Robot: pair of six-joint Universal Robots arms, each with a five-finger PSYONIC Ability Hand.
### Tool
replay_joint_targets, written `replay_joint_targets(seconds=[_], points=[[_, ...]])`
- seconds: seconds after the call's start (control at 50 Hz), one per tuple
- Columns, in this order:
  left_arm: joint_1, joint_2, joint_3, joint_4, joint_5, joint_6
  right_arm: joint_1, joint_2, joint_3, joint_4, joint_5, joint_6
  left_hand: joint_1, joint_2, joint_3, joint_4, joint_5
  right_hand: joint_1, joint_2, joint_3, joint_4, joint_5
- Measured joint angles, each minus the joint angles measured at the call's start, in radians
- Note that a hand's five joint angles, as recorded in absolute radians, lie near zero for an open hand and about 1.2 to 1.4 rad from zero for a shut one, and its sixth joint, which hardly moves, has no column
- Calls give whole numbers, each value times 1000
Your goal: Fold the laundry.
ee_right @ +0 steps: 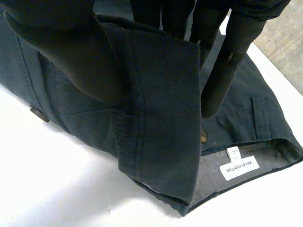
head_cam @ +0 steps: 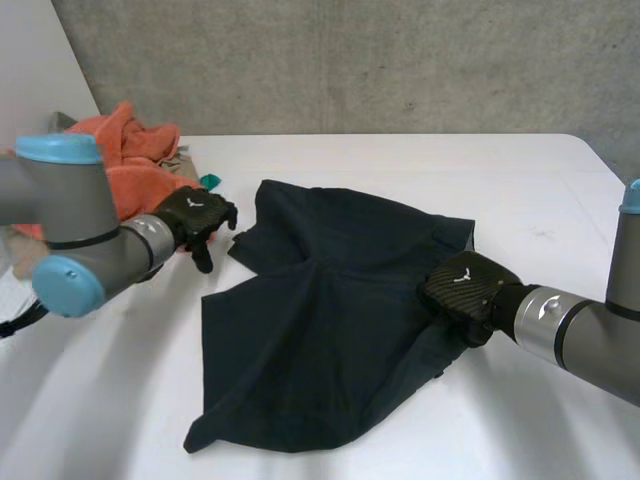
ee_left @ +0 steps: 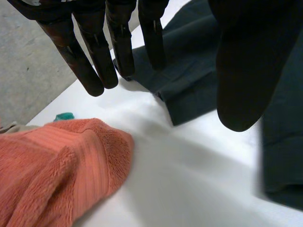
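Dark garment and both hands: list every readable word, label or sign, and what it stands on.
"amazon essentials", upside down: white sewn label inside the waistband of the dark navy twill garment.
Small white tab beside it: too small to read.
White emblem, no letters: backs of left hand and right hand.

White table [head_cam: 400, 170]; grey concrete wall [head_cam: 350, 60] behind.

Bright, even light w/ soft shadows
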Motion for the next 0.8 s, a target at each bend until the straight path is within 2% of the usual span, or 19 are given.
replay_joint_targets(seconds=[0.2,0.42,0.72,0.8], points=[[-38,-160,188,55,39,33,9,9,14,-16,3,-2,0,0,-2,-5,-3,0,0,0,0,0],[-77,-240,329,-4,-17,76,10,21,11,-22,4,-2,116,109,100,99,104,0,0,0,0,0],[-100,-298,409,-87,-66,172,6,14,13,-23,1,-3,122,118,109,105,112,0,0,0,0,0],[-108,-311,425,-89,-78,197,4,13,13,-22,1,-4,265,256,238,233,238,0,0,0,0,0]])
